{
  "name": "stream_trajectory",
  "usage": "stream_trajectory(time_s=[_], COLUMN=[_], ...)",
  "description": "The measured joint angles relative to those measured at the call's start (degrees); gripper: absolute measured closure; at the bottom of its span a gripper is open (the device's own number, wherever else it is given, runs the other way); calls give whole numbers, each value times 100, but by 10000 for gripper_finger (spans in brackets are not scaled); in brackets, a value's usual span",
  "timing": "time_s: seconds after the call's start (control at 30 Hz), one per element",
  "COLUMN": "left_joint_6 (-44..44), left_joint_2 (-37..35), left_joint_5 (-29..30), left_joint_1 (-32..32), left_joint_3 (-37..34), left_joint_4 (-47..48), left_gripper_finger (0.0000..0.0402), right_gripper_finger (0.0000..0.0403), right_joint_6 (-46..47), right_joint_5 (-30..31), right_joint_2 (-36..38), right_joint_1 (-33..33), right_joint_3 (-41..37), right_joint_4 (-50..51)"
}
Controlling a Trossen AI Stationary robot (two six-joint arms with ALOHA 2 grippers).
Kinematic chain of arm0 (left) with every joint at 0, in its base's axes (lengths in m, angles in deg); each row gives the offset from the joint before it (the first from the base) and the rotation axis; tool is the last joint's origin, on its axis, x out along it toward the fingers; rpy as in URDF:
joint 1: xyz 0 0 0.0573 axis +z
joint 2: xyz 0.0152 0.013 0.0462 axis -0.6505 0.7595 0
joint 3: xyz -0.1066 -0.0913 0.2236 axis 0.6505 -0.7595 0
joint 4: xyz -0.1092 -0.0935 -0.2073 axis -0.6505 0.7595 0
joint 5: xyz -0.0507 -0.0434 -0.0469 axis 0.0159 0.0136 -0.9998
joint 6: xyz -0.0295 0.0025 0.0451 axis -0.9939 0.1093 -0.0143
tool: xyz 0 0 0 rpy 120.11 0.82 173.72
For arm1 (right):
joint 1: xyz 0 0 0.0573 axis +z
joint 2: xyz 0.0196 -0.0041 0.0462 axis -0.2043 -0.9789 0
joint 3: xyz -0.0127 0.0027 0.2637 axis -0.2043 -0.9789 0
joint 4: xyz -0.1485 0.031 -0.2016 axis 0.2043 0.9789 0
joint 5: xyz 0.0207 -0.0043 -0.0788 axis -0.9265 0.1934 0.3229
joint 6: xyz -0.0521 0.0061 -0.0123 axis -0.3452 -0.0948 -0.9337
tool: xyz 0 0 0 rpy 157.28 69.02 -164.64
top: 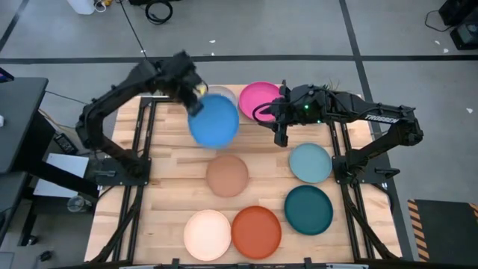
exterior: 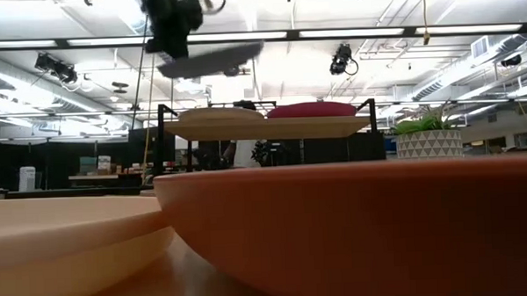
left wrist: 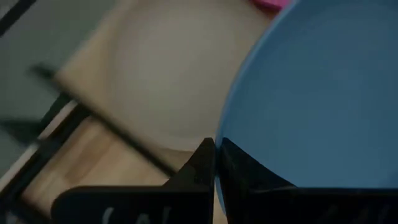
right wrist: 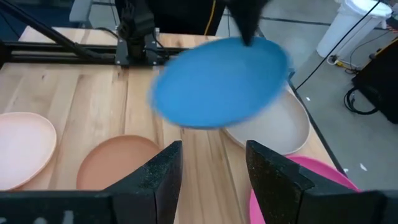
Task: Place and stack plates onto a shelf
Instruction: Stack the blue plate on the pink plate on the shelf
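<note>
My left gripper [top: 193, 99] is shut on the bright blue plate [top: 213, 121] and holds it in the air over the shelf's near edge and the grey plate [top: 227, 94]. The shelf [exterior: 272, 128] carries the grey plate [exterior: 218, 116] and the magenta plate [exterior: 319, 109] side by side. My right gripper [top: 282, 133] hangs open just near of the magenta plate [top: 259, 100] and touches nothing. On the tabletop lie the tan-peach plate [top: 227, 176], pale blue plate [top: 310, 162], dark teal plate [top: 308, 210], cream plate [top: 208, 235] and orange plate [top: 256, 232]. My left gripper pinches the bright blue plate by its rim [left wrist: 225, 144], on the plate's far-left side, with the rim running between the two fingers [left wrist: 200, 163]. The plate [exterior: 212, 58] is lifted clear above the shelf, tilted a little, and reaches out from the fingers toward the table's near right.
The shelf stands at the table's far middle on black legs [exterior: 165, 143]. A potted plant [exterior: 428, 135] shows beyond the table. Black frame rails [top: 142, 149] run along both table sides. Bare wood lies on the near left of the tabletop [top: 168, 194].
</note>
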Motion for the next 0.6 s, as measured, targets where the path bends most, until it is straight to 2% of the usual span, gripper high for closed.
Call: stream_trajectory(time_s=[0.1, 0.23, 0.4, 0.6], left_joint_6=[-295, -555, -433, -296], left_joint_2=[333, 851, 1315, 1464], left_joint_5=[18, -14, -20, -94], left_joint_1=[485, 803, 1001, 1196], left_joint_3=[158, 443, 741, 789], left_joint_4=[-17, 50, 149, 136], left_gripper_finger=[389, 389, 388, 385], right_gripper_finger=[220, 220, 220, 220], right_joint_6=[0, 18, 47, 153], right_joint_5=[0, 0, 0, 0], right_joint_2=[0, 0, 0, 0], right_joint_1=[0, 0, 0, 0], right_joint_3=[0, 2, 2, 2], right_joint_4=[-72, -129, -143, -147])
